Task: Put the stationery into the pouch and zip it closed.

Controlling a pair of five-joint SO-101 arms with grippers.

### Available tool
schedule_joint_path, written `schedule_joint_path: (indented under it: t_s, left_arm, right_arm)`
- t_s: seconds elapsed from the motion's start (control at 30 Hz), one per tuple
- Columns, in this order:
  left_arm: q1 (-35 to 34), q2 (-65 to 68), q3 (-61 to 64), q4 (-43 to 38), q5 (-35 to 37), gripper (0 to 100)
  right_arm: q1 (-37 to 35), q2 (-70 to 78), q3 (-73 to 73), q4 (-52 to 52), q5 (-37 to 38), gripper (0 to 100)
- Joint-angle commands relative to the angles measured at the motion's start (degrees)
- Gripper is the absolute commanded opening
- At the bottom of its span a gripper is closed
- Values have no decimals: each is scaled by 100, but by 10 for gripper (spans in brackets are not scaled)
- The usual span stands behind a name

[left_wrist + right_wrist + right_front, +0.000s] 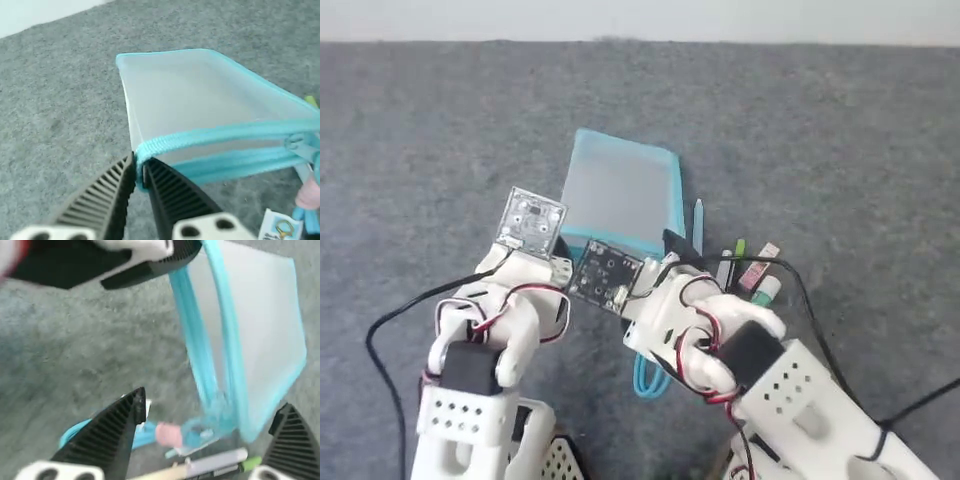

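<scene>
A translucent pouch (620, 190) with teal edging is held with its zipper edge raised above the grey carpet in the middle of the high view. My left gripper (139, 172) is shut on the end of the pouch's teal zipper edge (150, 147) at one corner. The zipper pull (200, 432), with a pink charm (167, 434), sits at the other end of the zipper. My right gripper (205, 435) stands open around that pull, one finger on each side, touching nothing. Several pens (745, 262) lie on the carpet beside the pouch, on the right arm's side.
A teal strap loop (650, 380) trails from the pull toward the arms' bases. The left gripper's black fingers (145, 265) also show in the right wrist view, holding the pouch's end. Bare carpet (420, 150) lies beyond the pouch.
</scene>
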Motion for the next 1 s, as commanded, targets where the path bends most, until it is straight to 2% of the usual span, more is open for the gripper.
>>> schedule_joint_path:
  t_s: [0.0,0.17,0.5,0.63,0.8,0.97]
  left_arm:
    - [158,79,-620,422,88,11]
    - [167,70,-629,484,9,11]
    - [176,62,-637,589,-18,11]
    - [176,62,-646,589,-26,11]
    - [167,97,-646,571,-26,11]
    - [158,97,-646,571,-26,11]
  right_arm:
    - [101,-48,149,-690,202,379]
    - [708,277,88,-1121,211,379]
    - [620,1842,53,-2044,404,379]
    - [602,1851,-141,-1543,431,379]
    - [259,866,-457,-479,387,379]
    - [-92,453,-237,-365,378,379]
